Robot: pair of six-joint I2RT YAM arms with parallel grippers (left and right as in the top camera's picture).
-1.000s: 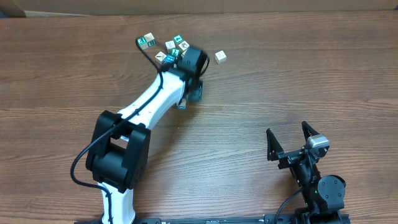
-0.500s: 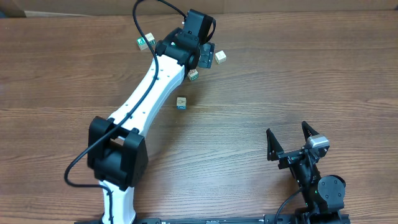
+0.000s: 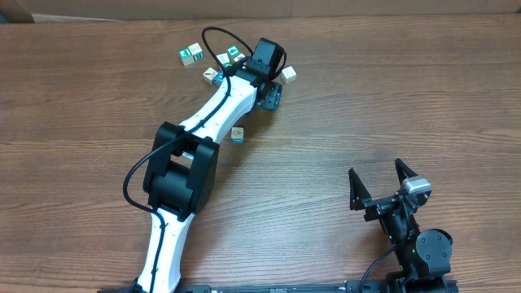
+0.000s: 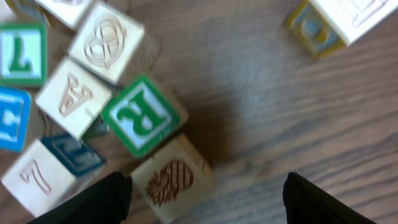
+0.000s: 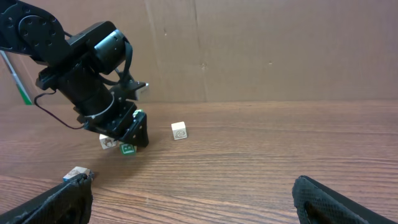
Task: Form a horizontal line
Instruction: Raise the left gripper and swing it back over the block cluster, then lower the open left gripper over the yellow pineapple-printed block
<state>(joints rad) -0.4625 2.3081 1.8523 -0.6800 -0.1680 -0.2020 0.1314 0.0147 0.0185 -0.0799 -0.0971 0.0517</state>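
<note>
Small cream, teal and green picture cubes lie in an irregular bunch (image 3: 221, 65) at the table's far side; no horizontal line of them shows. My left gripper (image 3: 269, 94) hovers over the right end of that bunch, open. In the left wrist view its black fingers (image 4: 106, 200) straddle bare wood, and a cream cube with a red pinecone drawing (image 4: 171, 180) sits just inside the left finger. A green R cube (image 4: 143, 116) touches it. My right gripper (image 3: 381, 189) stands open and empty near the front right.
One cube (image 3: 237, 134) lies alone below the bunch, also seen at the right wrist view's left edge (image 5: 78, 173). Another cream cube (image 3: 288, 74) sits apart to the right of the left gripper. A cardboard wall (image 5: 261, 50) backs the table.
My left gripper rose from the lone cube, swung to the far side, then came back down over the bunch's right end. The right arm has not moved.
</note>
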